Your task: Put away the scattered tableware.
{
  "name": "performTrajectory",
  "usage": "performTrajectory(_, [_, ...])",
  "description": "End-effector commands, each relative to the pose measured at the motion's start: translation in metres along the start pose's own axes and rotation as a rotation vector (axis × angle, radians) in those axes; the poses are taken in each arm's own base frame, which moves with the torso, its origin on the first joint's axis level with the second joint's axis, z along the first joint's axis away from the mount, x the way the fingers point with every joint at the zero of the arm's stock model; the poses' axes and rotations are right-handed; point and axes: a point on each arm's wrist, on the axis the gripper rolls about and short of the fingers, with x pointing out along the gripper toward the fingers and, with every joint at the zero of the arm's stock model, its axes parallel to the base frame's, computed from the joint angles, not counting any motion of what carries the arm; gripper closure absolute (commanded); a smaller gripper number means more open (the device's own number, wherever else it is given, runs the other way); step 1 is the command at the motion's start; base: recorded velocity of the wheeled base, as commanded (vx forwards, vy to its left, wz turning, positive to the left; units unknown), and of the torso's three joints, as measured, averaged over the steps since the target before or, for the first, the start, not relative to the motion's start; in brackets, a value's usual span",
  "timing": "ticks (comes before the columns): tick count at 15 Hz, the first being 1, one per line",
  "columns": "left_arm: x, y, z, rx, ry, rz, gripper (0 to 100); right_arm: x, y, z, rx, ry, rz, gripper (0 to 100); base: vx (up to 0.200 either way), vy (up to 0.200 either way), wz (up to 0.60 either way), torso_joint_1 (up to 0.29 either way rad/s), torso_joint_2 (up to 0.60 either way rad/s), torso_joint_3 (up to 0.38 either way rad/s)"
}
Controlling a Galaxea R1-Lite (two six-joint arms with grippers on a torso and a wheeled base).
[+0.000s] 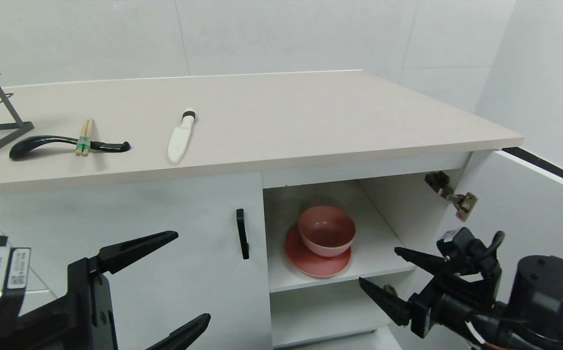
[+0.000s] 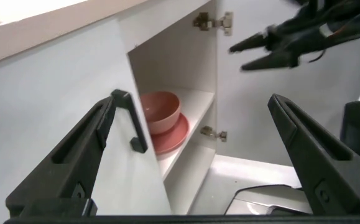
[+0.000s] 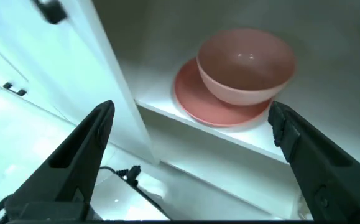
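Print on the chopsticks [image 1: 84, 137]: too small to read. Your bowl [image 1: 326, 236] hides part of the plate [image 1: 310, 266]. Left gripper [image 1: 192, 275], right gripper [image 1: 378, 265] spread, empty.

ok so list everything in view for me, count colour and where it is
spoon: 1, black, left on the countertop
chopsticks: 1 pair, wood with green band, across the spoon's handle
knife: 1, white with black band, countertop, right of the chopsticks
rack: 1, dark grey, countertop's far left
cabinet: 1, white, right door open, left door shut
plate: 1, red, cabinet's upper shelf
bowl: 1, pink, on the plate
left end effector: black, open, before the shut door
right end effector: black, open, before the open compartment
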Motion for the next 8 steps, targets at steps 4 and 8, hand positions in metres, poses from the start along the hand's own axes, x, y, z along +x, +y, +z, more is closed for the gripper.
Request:
performTrajectory(4, [-0.006,0.008,0.002,0.012,-0.003,0.078,0,-0.034,-0.005,0.033,-0.005,-0.202,-0.039,0,0.000,0.000,0.00,0.000,0.00,0.000])
performTrajectory(8, [-0.030,0.011,0.012,-0.043,-0.047,0.187,0,-0.056,-0.011,0.049,-0.045,-0.309,-0.119,0,0.000,0.000,0.00,0.000,0.00,0.000])
